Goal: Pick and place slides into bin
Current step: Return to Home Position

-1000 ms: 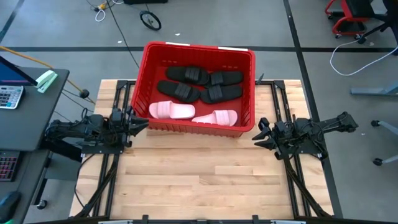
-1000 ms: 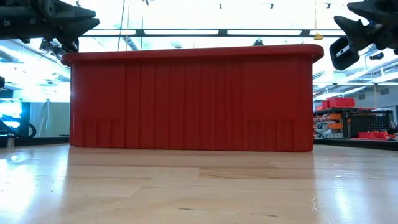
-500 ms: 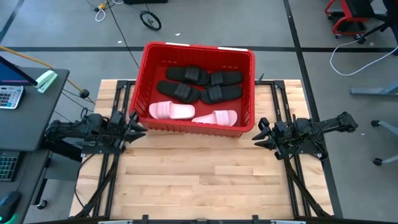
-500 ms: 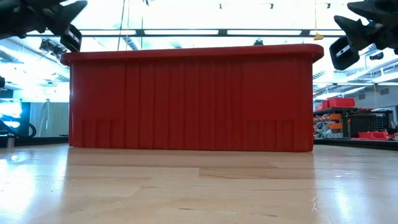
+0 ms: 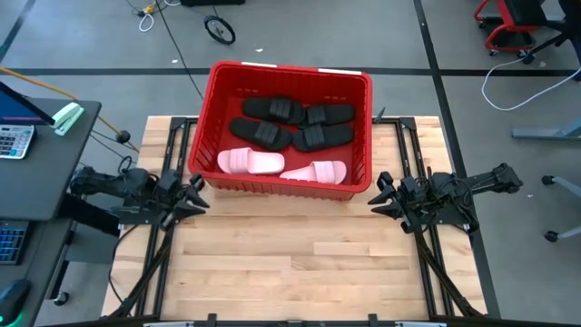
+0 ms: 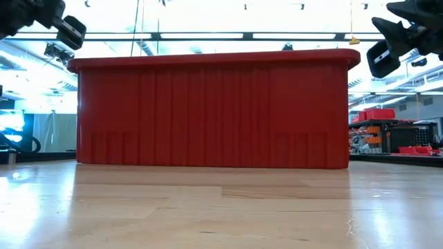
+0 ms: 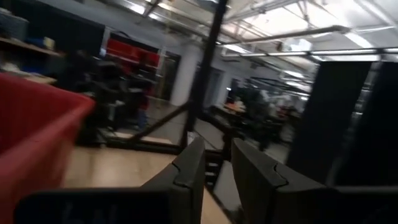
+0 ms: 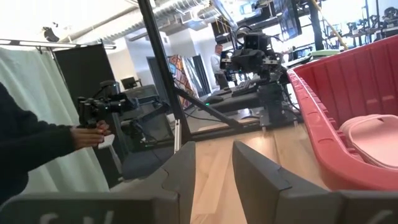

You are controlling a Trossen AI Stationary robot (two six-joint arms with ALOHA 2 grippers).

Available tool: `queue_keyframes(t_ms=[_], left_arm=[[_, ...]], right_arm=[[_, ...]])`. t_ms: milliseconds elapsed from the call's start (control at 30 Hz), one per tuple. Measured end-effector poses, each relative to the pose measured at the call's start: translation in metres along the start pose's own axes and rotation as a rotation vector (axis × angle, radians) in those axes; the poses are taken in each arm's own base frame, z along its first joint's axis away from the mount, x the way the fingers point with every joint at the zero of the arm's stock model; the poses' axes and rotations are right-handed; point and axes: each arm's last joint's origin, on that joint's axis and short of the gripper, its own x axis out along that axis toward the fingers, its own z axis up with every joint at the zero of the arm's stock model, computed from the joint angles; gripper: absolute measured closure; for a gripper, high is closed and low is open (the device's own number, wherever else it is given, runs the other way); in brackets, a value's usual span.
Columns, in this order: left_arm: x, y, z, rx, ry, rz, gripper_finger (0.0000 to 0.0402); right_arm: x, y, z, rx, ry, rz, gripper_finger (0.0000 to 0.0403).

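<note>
The front of the table (image 5: pixel 290 263) carries no slides, only bare wood. A little further back, the left gripper (image 5: pixel 197 193) hangs just off the bin's left front corner and the right gripper (image 5: pixel 379 193) just off its right front corner. Both are clear of the red wall and, in the low view, raised to about rim height. Each has its fingers a little apart with nothing between them.

Behind them the bin (image 5: pixel 290 70) stands at the back of the table. Inside it, two pink slides (image 5: pixel 251 162) lie side by side along the near wall. The black slides (image 5: pixel 277 110) sit behind them, in the middle and towards the far wall. They overlap, so four is my best count rather than a sure one. That makes six in the bin and none that I can find outside it.

By my reading the picking and placing is finished, and all that is left is for the arms to settle at rest on either side. Beyond the table, a person's sleeve (image 8: pixel 31 149) shows in the right wrist view, well away from the work.
</note>
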Motion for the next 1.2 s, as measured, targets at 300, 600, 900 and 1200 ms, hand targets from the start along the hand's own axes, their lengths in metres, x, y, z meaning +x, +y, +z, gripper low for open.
queue_keyframes(t_ms=[300,600,900,1200], left_arm=[[0.007,-0.009,-0.022,-0.045,0.23,-0.098,0.0308],[0.008,-0.008,-0.026,0.035,0.262,-0.04,0.032],[0.006,-0.006,-0.035,0.199,0.354,-0.058,0.0312],[0.003,-0.015,-0.027,0.233,0.269,-0.18,0.0299]], right_arm=[[0.0,0.0,0.0,0.0,0.0,0.0,0.029],[0.0,0.0,0.0,-0.001,0.0,0.0,0.029],[0.0,0.0,0.0,-0.001,0.0,0.0,0.029],[0.0,0.0,0.0,-0.001,0.0,0.0,0.029]])
